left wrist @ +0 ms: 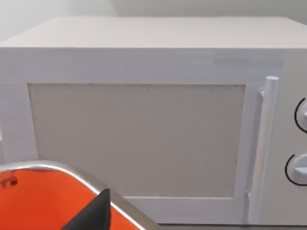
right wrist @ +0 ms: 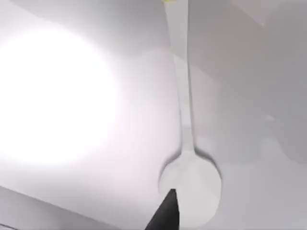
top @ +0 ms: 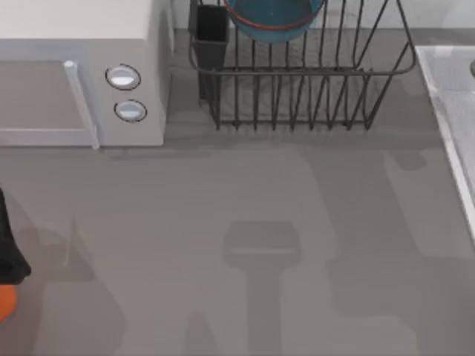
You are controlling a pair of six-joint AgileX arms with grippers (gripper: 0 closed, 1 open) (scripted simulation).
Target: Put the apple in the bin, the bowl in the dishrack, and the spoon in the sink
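Bowl [top: 276, 18] sits in dishrack [top: 300, 74] at bench [top: 245, 222] far edge, beside microwave [top: 82, 74]. Spoon [right wrist: 188, 143] lies flat on pale sink [top: 453, 96] floor, under our right tool [right wrist: 165, 213]. Orange bin [left wrist: 33, 201] sits under our left tool [left wrist: 96, 213], facing microwave door. Whether either tool is open or closed, we cannot tell.

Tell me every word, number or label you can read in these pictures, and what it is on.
There are none to read.
The microwave: its two knobs carry no numbers or marks.
The orange bin: plain, apart from a small red shape inside, too small to tell.
The dishrack, blue bowl, sink and spoon: no print.
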